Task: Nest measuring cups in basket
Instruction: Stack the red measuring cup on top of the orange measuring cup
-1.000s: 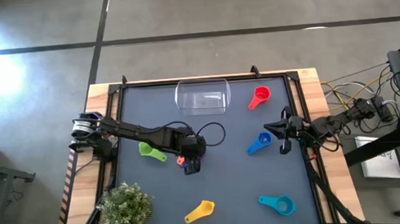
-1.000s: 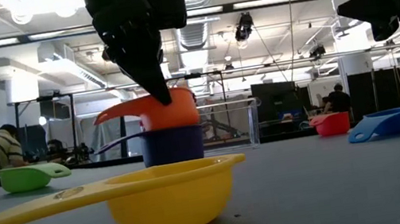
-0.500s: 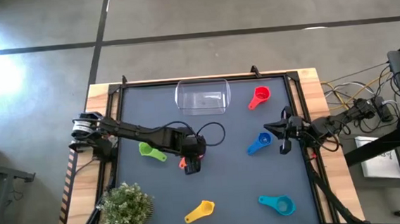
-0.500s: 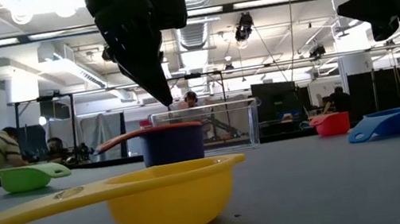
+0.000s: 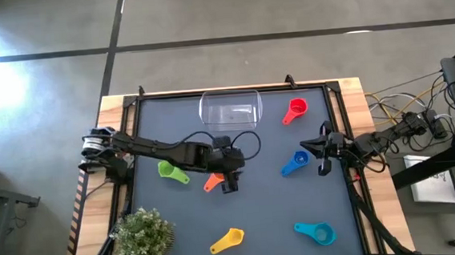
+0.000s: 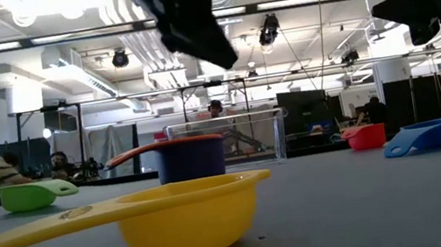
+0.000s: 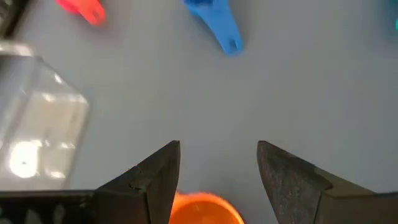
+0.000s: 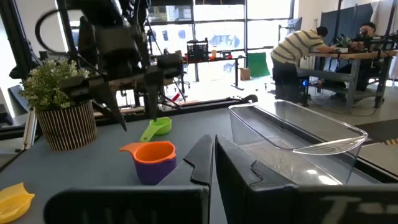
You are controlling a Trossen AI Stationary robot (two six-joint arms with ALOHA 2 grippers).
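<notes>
An orange measuring cup (image 8: 149, 151) sits nested in the bowl of a purple cup (image 6: 192, 159), which stands on its base at the table's middle. The orange handle (image 5: 213, 181) sticks out over the purple rim. My left gripper (image 7: 217, 146) hangs open above and just right of this pair (image 5: 230, 182), touching nothing. My right gripper (image 5: 323, 149) waits shut by the right edge, beside the blue cup (image 5: 296, 162). The clear basket (image 5: 230, 111) stands at the far middle. Green (image 5: 173, 173), red (image 5: 294, 111), teal (image 5: 315, 232) and yellow (image 5: 228, 241) cups lie apart on the table.
A potted plant (image 5: 143, 234) stands at the near left corner. A raised rim (image 5: 233, 90) frames the dark mat. Open mat lies between the nested pair and the basket. People sit at desks in the room beyond the table.
My left gripper has opened and let go of the orange cup, which has sunk from on top of the purple cup down into its bowl. The gripper has then risen and gone toward the table's right edge.
</notes>
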